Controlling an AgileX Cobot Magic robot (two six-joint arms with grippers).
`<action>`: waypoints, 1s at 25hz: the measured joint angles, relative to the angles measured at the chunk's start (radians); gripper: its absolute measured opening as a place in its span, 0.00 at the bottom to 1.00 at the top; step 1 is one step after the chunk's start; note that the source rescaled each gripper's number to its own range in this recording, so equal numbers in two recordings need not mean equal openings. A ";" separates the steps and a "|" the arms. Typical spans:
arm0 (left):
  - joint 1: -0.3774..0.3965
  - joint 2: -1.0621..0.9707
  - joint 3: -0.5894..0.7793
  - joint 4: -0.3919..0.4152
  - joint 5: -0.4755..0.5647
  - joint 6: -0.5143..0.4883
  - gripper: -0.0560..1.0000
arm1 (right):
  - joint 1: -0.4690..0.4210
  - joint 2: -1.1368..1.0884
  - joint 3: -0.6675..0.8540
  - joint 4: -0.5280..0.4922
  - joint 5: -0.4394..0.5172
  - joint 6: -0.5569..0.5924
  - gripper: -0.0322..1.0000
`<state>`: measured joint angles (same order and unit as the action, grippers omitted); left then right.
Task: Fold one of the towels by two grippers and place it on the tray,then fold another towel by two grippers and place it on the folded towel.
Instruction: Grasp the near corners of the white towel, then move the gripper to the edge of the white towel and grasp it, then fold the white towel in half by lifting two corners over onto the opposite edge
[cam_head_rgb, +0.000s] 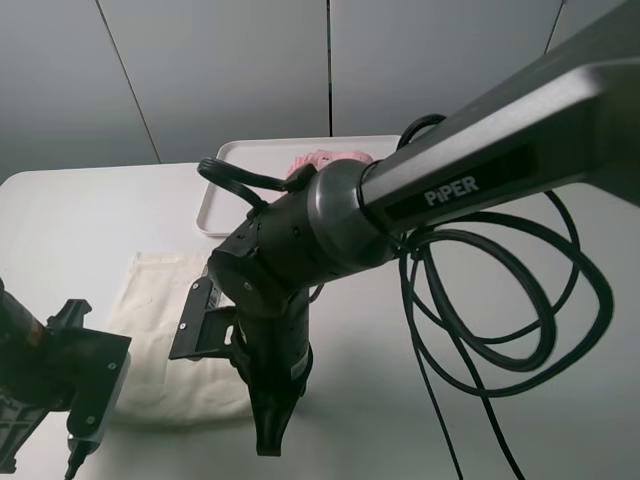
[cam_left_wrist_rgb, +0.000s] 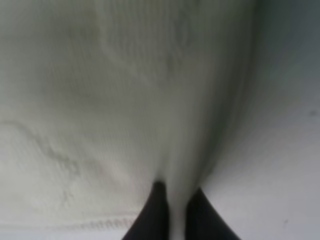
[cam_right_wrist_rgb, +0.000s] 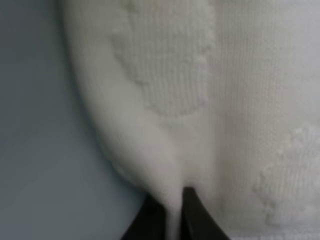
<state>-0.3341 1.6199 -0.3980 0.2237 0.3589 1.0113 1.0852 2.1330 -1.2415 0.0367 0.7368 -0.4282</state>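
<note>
Looking at the wrist views, you see both end effectors clamped narrow on the cream-white towel (cam_head_rgb: 150, 300): the left end effector (cam_left_wrist_rgb: 176, 212) pinches a ridge of cloth between its tips, and the right end effector (cam_right_wrist_rgb: 173, 216) does likewise. In the high view that towel lies on the worktop (cam_head_rgb: 60, 220) at lower left, while the pink towel (cam_head_rgb: 330, 160) sits in the tray (cam_head_rgb: 250, 155) at upper centre.

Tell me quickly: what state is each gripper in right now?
Left gripper: shut, pinching an edge of the cream-white square terry towel.
Right gripper: shut on the same towel's edge.
</note>
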 joint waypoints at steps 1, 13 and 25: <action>0.000 -0.019 0.001 0.000 0.000 -0.007 0.05 | 0.000 -0.001 0.001 -0.003 0.000 0.005 0.03; 0.108 -0.272 0.003 -0.086 -0.009 -0.118 0.05 | -0.010 -0.176 0.010 -0.017 0.091 0.073 0.03; 0.114 -0.332 -0.095 -0.301 -0.027 -0.204 0.05 | -0.128 -0.236 0.010 -0.018 0.100 0.341 0.03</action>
<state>-0.2202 1.2877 -0.4925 -0.0771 0.3319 0.8077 0.9573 1.8974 -1.2316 0.0183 0.8373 -0.0867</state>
